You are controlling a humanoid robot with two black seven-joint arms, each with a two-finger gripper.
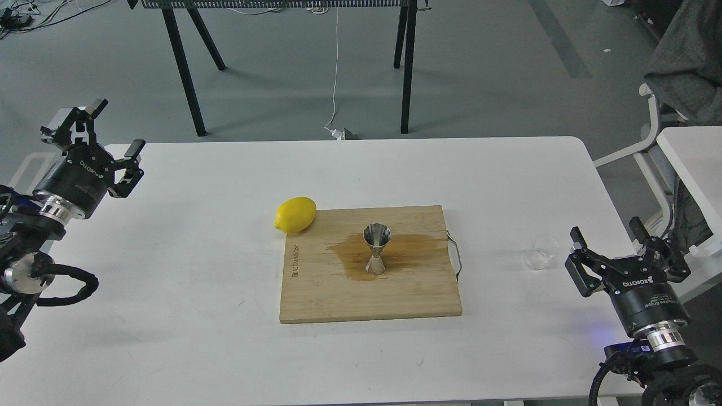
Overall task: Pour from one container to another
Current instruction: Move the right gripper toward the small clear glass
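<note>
Head view. The steel jigger (377,248) stood upright near the middle of the wooden cutting board (316,293), within a brown wet stain (409,245) spread across the wood; its contents could not be made out. The clear glass cup (540,252) — apparently empty — sat on the white table (169,282), right of the board and just beside the right gripper (612,239). Both that gripper and the left gripper (115,127) were wide open, holding nothing. A lemon (295,215) touched the board's far left corner
</note>
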